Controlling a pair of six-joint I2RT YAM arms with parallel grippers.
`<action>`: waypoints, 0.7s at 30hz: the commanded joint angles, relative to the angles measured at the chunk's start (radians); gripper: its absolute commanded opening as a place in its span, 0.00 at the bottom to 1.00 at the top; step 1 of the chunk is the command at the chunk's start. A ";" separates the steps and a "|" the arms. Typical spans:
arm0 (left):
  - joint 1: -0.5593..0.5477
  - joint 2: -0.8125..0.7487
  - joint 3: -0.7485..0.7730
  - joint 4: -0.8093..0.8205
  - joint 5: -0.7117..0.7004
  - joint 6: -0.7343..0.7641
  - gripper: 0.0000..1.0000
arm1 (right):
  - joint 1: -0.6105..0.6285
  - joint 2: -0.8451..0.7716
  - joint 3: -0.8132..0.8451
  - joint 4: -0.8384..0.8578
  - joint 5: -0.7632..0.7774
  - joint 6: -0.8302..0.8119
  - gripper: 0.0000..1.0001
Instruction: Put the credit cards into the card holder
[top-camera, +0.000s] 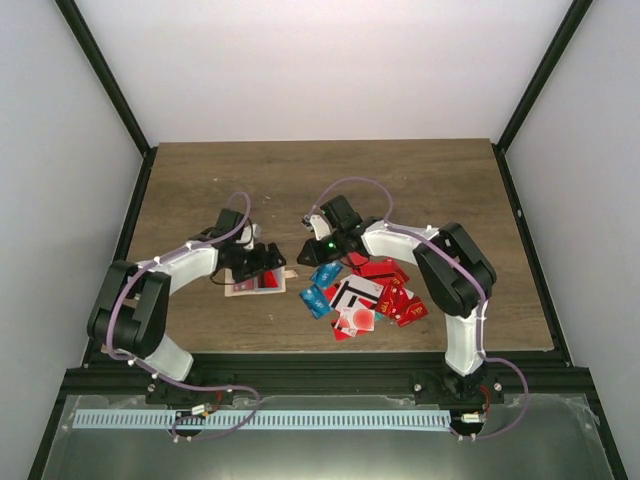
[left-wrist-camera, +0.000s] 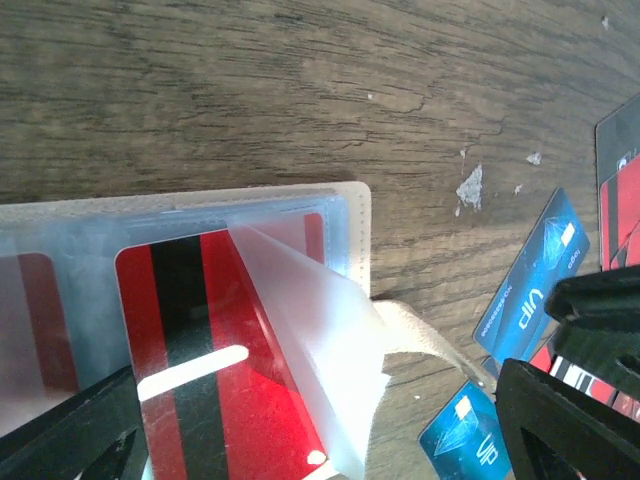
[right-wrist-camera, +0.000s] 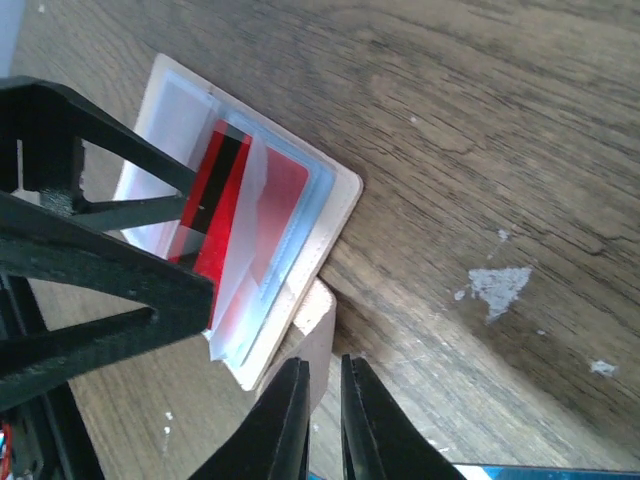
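Left gripper (left-wrist-camera: 315, 372) hangs spread wide over the beige leather-like folding card holder (left-wrist-camera: 358, 215), right gripper (right-wrist-camera: 325, 362) pressed nearly together by its tab (right-wrist-camera: 315, 320).

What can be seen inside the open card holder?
Inside the card holder, a red card with a black stripe sits partly under a clear sleeve, another red card beside it. Anything beneath them is covered.

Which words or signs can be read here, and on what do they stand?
"VIP": on the upper blue card, left wrist view.
"VIP": on the lower blue card, same view.
Smaller print on both blue cards: too small to read.
Red card in the card holder: no text visible.
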 joint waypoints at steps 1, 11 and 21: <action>-0.031 -0.058 0.042 -0.115 -0.123 0.029 0.99 | -0.004 -0.066 0.022 0.011 -0.043 0.018 0.13; -0.044 -0.183 0.042 -0.203 -0.264 0.037 0.87 | 0.025 -0.126 -0.042 0.135 -0.138 0.133 0.23; -0.045 -0.135 -0.025 -0.101 -0.259 0.034 0.20 | 0.069 -0.091 -0.115 0.293 -0.138 0.335 0.23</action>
